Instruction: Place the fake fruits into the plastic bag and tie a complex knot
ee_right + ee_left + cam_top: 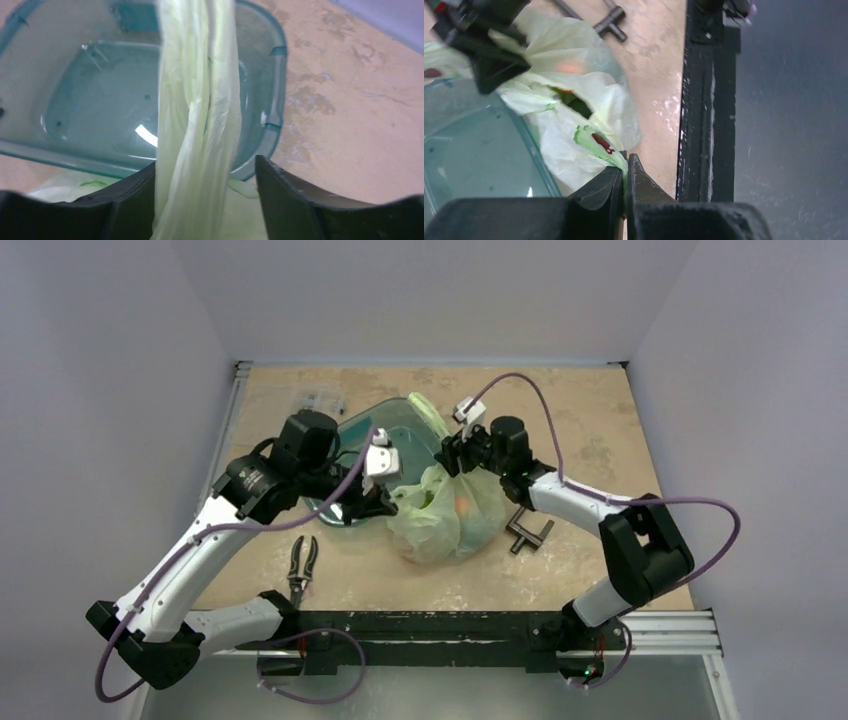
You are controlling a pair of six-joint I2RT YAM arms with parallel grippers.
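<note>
— Green plastic bag [447, 520], thin and crinkled, slumped on the desk [620, 420] against the near right corner of the teal tub [395, 430]. Inside, fake fruits [462, 505], showing only as an orange glow and a dark green patch through the film.

— Held how?

— Left end effector [625, 167] pinched fully closed on one twisted corner, close by the tub's near rim. Right end effector [205, 165] gaping wide at the tub's right rim, a long strand merely draped between the jaws, leaning on one, not clamped.

— Risks?

— Most likely, loss of that loose strand before closing: no second tail, no knot. Possibly tearing of such thin film under a hard pull. Also what looks like a gap at the mouth, tub side: spilled fruit if tilted. Snagging or dragging the tub, too, given such closeness.
</note>
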